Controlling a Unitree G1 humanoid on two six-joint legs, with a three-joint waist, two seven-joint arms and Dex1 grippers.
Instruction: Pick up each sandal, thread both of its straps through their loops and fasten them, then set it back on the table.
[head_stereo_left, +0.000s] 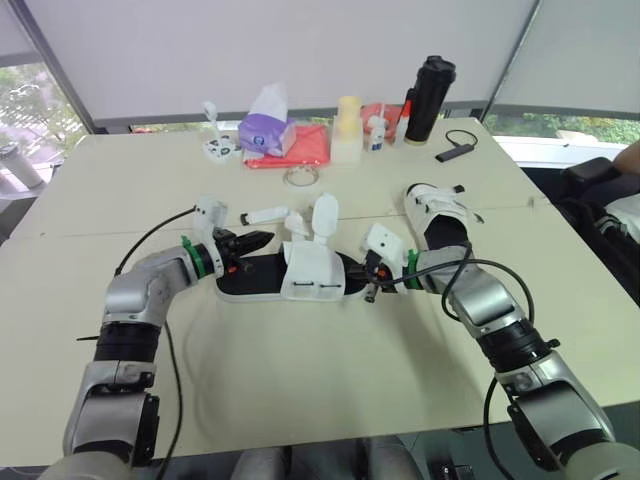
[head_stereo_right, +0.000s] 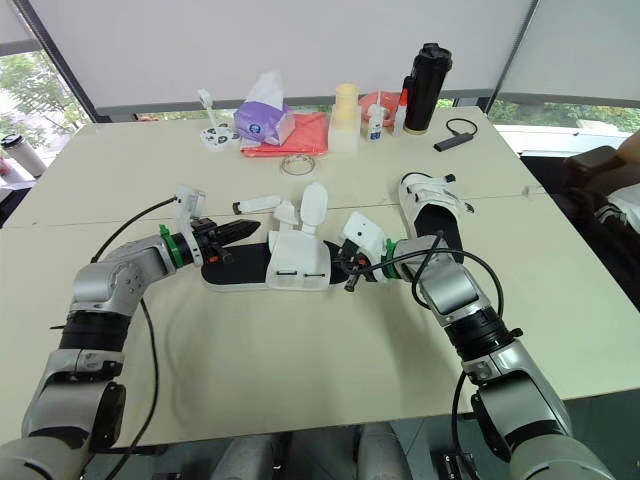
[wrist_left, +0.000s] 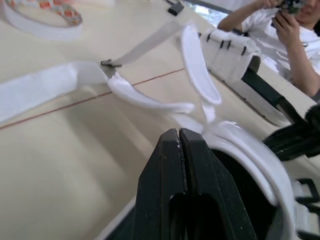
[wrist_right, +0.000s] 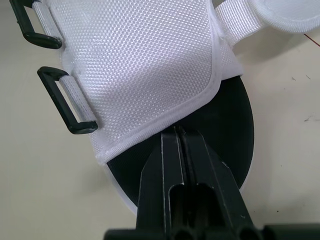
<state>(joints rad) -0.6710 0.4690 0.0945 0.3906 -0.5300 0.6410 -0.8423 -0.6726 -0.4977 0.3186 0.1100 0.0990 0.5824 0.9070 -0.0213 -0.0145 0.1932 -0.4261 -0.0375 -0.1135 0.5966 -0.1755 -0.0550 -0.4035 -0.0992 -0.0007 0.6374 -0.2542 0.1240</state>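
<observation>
A white sandal with a black sole (head_stereo_left: 315, 272) lies flat on the table between my two grippers. Its two straps (head_stereo_left: 322, 215) stand loose on the far side, outside the black loops (wrist_right: 67, 100). My left gripper (head_stereo_left: 255, 242) is shut, its tips at the heel end by the heel strap (wrist_left: 200, 75), with nothing seen between the fingers. My right gripper (head_stereo_left: 368, 281) is shut too, low over the toe end, its tips at the edge of the white upper (wrist_right: 145, 60). A second white sandal (head_stereo_left: 438, 215) lies further right with its straps laid across it.
Along the table's back stand a purple tissue pack (head_stereo_left: 266, 130), a red cloth (head_stereo_left: 310, 145), a yellow bottle (head_stereo_left: 346, 128), a black tumbler (head_stereo_left: 428, 98) and a tape ring (head_stereo_left: 300, 176). A seated person (wrist_left: 280, 30) shows beyond the right edge.
</observation>
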